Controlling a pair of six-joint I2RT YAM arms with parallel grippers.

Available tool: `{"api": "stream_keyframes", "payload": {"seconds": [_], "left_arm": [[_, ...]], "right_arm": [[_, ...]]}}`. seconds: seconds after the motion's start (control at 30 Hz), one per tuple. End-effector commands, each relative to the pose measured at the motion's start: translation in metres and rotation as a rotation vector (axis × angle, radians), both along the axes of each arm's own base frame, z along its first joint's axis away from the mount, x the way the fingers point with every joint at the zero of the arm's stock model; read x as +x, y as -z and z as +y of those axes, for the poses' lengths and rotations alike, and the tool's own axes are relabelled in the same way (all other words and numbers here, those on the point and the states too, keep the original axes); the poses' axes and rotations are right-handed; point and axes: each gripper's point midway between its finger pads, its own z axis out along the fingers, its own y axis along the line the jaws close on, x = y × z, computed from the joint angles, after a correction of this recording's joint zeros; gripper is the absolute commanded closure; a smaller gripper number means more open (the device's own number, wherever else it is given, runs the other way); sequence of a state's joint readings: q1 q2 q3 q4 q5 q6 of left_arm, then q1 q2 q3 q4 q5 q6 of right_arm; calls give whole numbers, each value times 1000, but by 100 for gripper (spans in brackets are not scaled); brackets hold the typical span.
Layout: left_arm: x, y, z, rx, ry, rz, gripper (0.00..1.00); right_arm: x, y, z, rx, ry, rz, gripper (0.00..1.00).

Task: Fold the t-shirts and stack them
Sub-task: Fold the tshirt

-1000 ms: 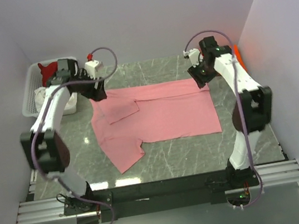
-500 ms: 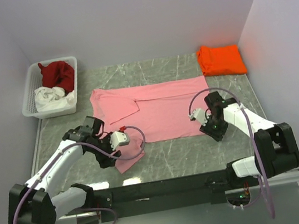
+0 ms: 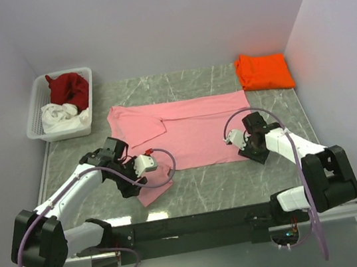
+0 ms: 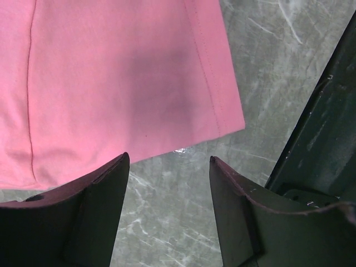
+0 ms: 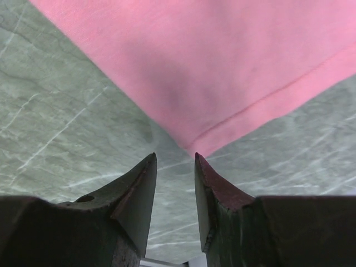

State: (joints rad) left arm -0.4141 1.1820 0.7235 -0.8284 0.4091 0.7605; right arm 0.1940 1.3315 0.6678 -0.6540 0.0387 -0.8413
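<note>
Beyond the right gripper (image 3: 254,152) in the overhead view, well apart from it, a bright orange t-shirt (image 3: 263,72) lies folded into a neat block: one done. Between the two grippers the light pink t-shirt (image 3: 192,131) lies flat and only partly folded. Beyond the left gripper (image 3: 134,186), the lattice basket (image 3: 37,121) holds the crumpled dark red t-shirt (image 3: 69,88) and white t-shirt (image 3: 61,115), both waiting.

In the left wrist view, the dark fingers (image 4: 105,189) stand released and wide apart over the pink sleeve's stitched hem, gripping nothing; the cloth looks soft and matte against the veined grey marble table (image 4: 183,217).

In the right wrist view, the fingertips (image 5: 146,167) are narrowly parted and empty, with the pink shirt's hemmed corner just ahead of them.
</note>
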Motion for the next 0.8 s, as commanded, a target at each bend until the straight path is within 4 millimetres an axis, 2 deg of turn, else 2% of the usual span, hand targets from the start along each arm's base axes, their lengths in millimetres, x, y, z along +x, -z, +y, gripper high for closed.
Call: {"api": "stream_keyframes", "payload": {"seconds": [0.0, 0.23, 0.57, 0.63, 0.7, 0.77], "left_arm": [[8, -9, -8, -22, -1, -27, 34], [11, -7, -18, -14, 10, -8, 31], [-3, 14, -19, 67, 57, -28, 27], [-2, 18, -21, 70, 61, -41, 27], [-6, 25, -21, 94, 64, -40, 27], [-7, 34, -20, 124, 73, -52, 28]], "right_arm": [[20, -19, 2, -7, -46, -83, 59], [35, -16, 3, -8, -45, -71, 57], [26, 11, -2, -37, -52, -12, 58], [26, 13, -2, -38, -46, -9, 59], [25, 17, -3, -40, -32, 8, 69], [26, 19, -3, -41, -23, 15, 74]]}}
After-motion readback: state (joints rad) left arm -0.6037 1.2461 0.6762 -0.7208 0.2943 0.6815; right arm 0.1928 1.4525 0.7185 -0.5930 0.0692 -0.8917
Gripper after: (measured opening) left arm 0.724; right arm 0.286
